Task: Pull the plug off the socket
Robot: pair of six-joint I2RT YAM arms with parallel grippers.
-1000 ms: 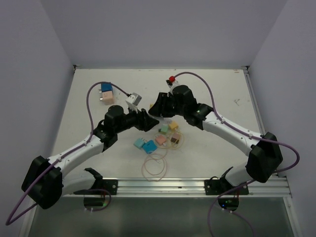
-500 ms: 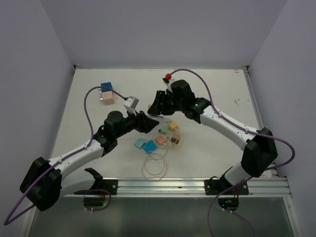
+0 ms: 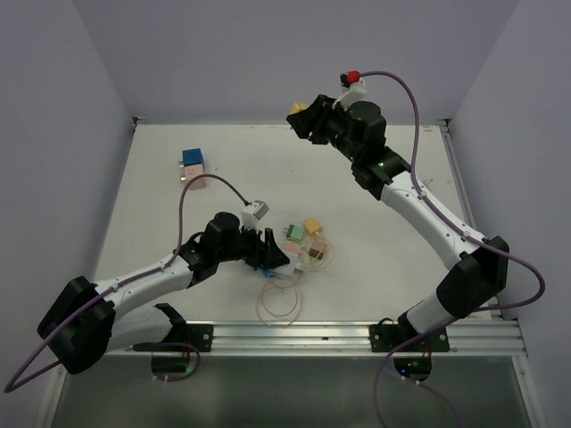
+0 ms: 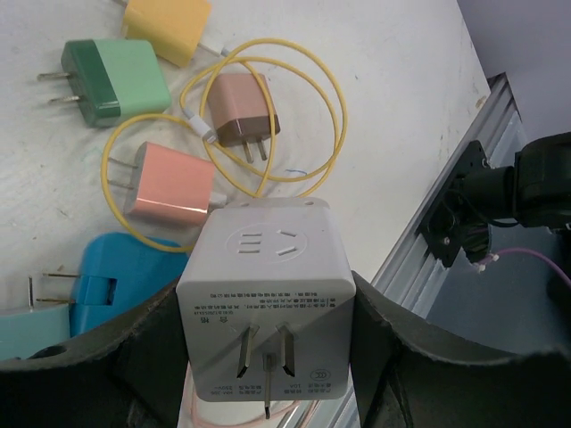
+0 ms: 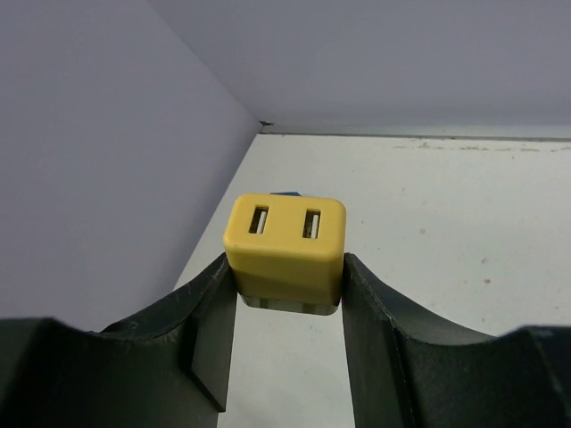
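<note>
Over at the far left of the table (image 3: 161,223) sits a blue block (image 3: 191,159) with a pinkish one (image 3: 195,181) just in front of it, both well apart from everything else.

The left gripper (image 3: 268,254) is low over the table's middle. Its jaws are spread about as wide as the white socket (image 4: 265,294) and clamped on its two sides. The left wrist view shows a dark finger (image 4: 116,348) pressed against each flank. The socket's upper face carries a three-hole outlet, and metal prongs stick out of its near face.

Just beyond the socket a cluster of chargers lies on the table: a teal one (image 4: 27,325), a blue one (image 4: 116,285), a pink one (image 4: 171,185), a green one (image 4: 120,78), a brown one (image 4: 239,111) and a yellow one (image 4: 168,18). A yellow cable (image 4: 268,107) loops among them. A pale pink cable ring (image 3: 279,303) lies near the front rail.

Further right, the right gripper (image 3: 303,120) is raised high near the back wall. Its jaws are part-way closed and pinch the yellow plug (image 5: 285,241) by its sides, the two-slot end facing the wrist camera. The plug (image 3: 299,111) is out of the socket and well apart from it, in the air over the table's far edge.
</note>
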